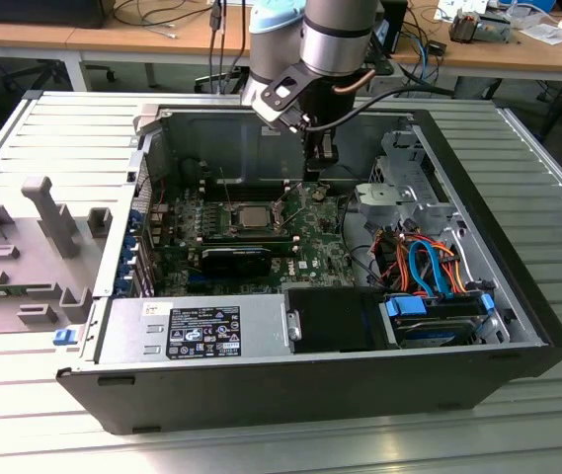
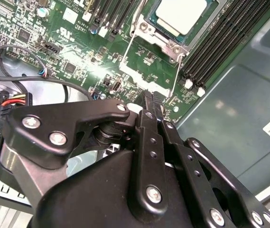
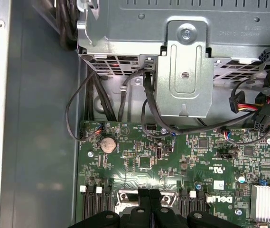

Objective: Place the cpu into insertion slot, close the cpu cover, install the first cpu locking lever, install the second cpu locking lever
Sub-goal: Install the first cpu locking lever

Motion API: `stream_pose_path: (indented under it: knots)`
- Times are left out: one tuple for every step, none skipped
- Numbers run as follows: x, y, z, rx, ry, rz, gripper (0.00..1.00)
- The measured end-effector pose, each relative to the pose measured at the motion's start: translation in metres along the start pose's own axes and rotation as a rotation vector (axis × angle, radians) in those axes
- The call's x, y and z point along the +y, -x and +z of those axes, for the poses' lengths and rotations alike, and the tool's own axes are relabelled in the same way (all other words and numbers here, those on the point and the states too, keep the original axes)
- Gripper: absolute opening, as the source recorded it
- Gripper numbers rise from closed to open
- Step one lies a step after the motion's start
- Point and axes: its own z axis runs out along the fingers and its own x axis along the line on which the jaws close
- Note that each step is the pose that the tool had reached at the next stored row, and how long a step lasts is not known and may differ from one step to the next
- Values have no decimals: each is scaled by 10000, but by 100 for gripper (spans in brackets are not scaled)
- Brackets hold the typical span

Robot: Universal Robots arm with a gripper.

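Tool [image 1: 313,176] hangs inside the open case [image 1: 290,390], low over the green board [image 3: 172,161]. Fingers are together, and I see nothing between them. The cpu [image 1: 254,214] is already seated in the insertion slot [image 2: 175,47], about mid-board, and the case sits mid-counter [image 1: 527,434]. Key relation: the slot lies to the exterior view's left of the tool and slightly nearer that camera, near but not touching. In the second wrist view the fingertips [image 2: 147,102] point straight at the slot's nearest edge. Two thin arms reach out from the slot's near edge toward the tool, long axis roughly in line with the fingers. My read is that the levers aren't latched, but I can't confirm it. I can't separate the cpu cover from the slot's rim, so no call on whether it's down.
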Motion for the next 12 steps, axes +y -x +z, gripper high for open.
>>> stream_pose_path:
  knots:
    - [2,0,0,0,0,0,11]
    - [6,0,0,0,0,0,11]
    - [10,0,0,0,0,-1,11]
    - [12,1,0,0,0,-1,11]
    - [15,1,0,0,0,0,11]
    - [21,1,0,0,0,0,11]
    - [23,1,0,0,0,0,11]
    - [25,1,0,0,0,0,11]
    - [29,2,0,0,0,0,11]
    - [31,2,0,0,0,-1,11]
    - [35,2,0,-1,0,-1,11]
    - [39,2,0,0,0,-1,11]
